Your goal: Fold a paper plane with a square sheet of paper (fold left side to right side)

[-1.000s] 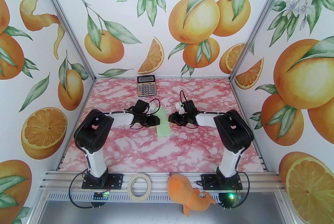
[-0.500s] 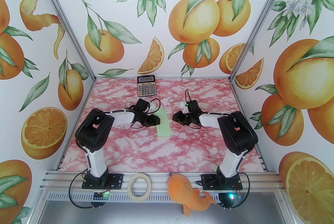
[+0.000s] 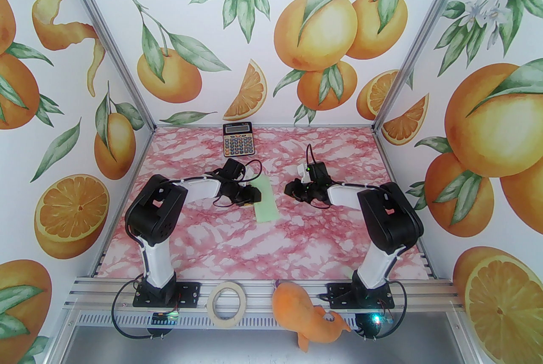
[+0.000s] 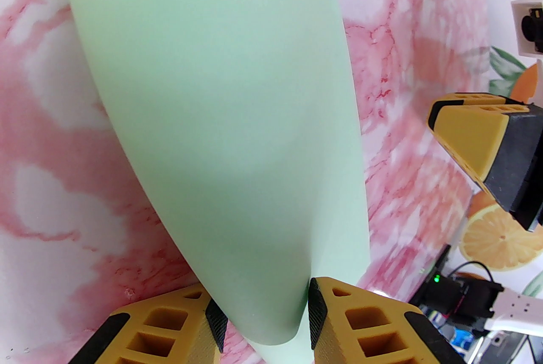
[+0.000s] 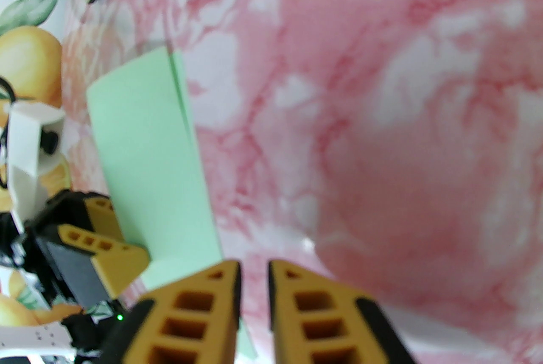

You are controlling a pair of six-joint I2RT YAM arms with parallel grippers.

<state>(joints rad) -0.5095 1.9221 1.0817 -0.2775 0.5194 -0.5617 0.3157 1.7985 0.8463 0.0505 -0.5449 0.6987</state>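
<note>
From above, the square sheet of paper (image 3: 264,201) lies near the middle of the pink marbled table (image 3: 220,243) as a narrow pale green strip (doubled over lengthwise). The left gripper (image 3: 253,195) is at its left edge, and the right gripper (image 3: 290,189) hangs just beside its right edge, apart from it. A calculator (image 3: 237,139) sits at the far edge, with a roll of tape (image 3: 228,305) and an orange plush toy (image 3: 306,313) on the near rail. In the left wrist view, the curled bend of the paper (image 4: 220,107) fills the space between the two fingers (image 4: 328,317), which are closed on it. In the right wrist view, the fingers (image 5: 199,303) stand a narrow gap apart over bare table, nothing between them, the paper off to their left.
</note>
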